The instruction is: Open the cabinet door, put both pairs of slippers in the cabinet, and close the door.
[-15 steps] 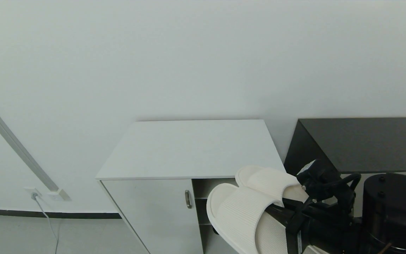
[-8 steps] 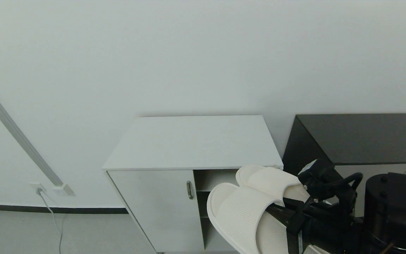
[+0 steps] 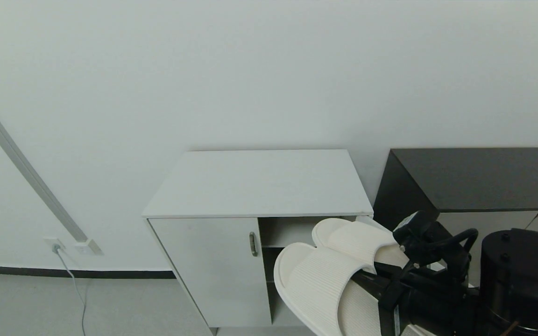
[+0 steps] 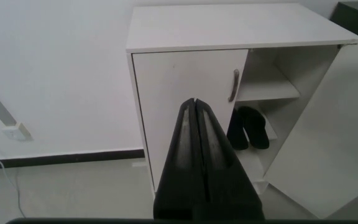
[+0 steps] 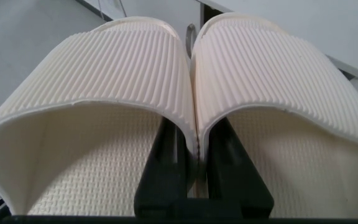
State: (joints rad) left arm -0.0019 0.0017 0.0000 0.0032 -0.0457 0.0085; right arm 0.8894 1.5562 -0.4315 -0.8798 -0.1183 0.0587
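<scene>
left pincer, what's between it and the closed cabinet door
Nothing. In the left wrist view the shut left pincer faces the closed door, with only bare floor under the gap.

You face a plain white wall (image 3: pixel 269 70); a grey trunking strip (image 3: pixel 21 168) runs diagonally down it and ends just beside a socket (image 3: pixel 53 244), whose cable (image 3: pixel 75 289) hangs to the grey floor (image 3: pixel 40 308). A black skirting strip (image 3: pixel 63 271) lines the wall's foot, and a dark tabletop (image 3: pixel 484 179) stands at the head view's right
</scene>
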